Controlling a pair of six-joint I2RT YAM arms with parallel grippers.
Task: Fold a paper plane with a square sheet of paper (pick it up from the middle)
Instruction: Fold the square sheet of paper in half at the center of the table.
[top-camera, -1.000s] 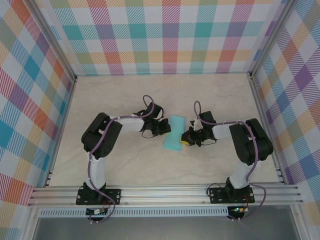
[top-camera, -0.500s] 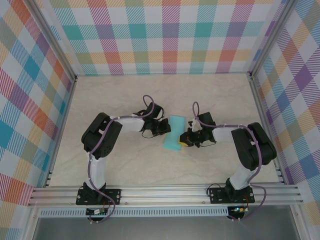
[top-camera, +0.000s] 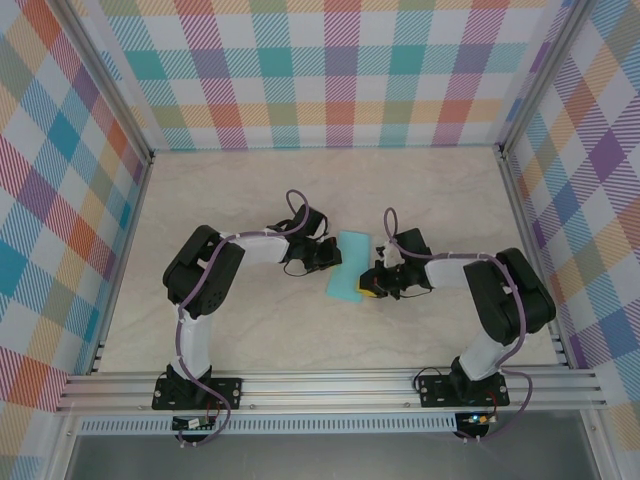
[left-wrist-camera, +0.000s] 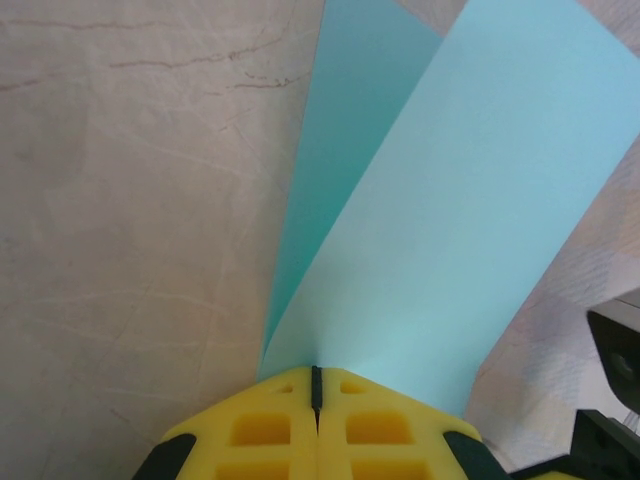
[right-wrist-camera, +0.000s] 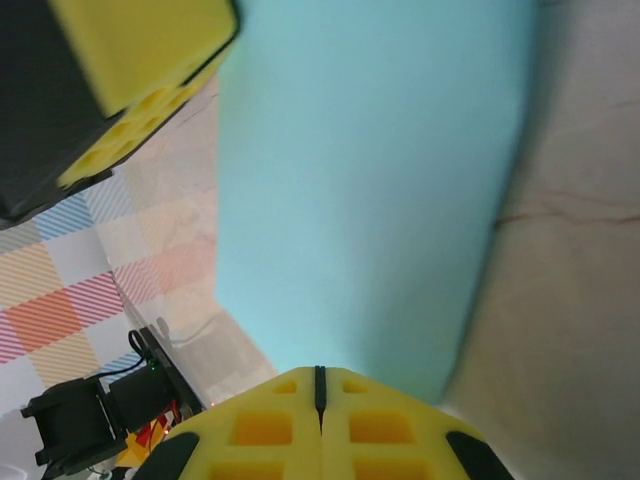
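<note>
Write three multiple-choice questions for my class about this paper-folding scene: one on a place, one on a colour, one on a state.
1. Where above the table is the sheet of paper?
A. Between the left gripper and the right gripper
B. At the far-left corner
C. On the near rail

2. What colour is the sheet?
A. Red
B. Light teal
C. White

3. How do the left gripper's jaws stand?
A. Wide open
B. Half open, holding nothing
C. Shut on the sheet's edge

Answers:
1 A: the overhead view shows it mid-table with a gripper at each side.
2 B: every view shows it light teal.
3 C: the left wrist view shows the yellow fingers pressed together with the sheet coming out at their tips.
</note>
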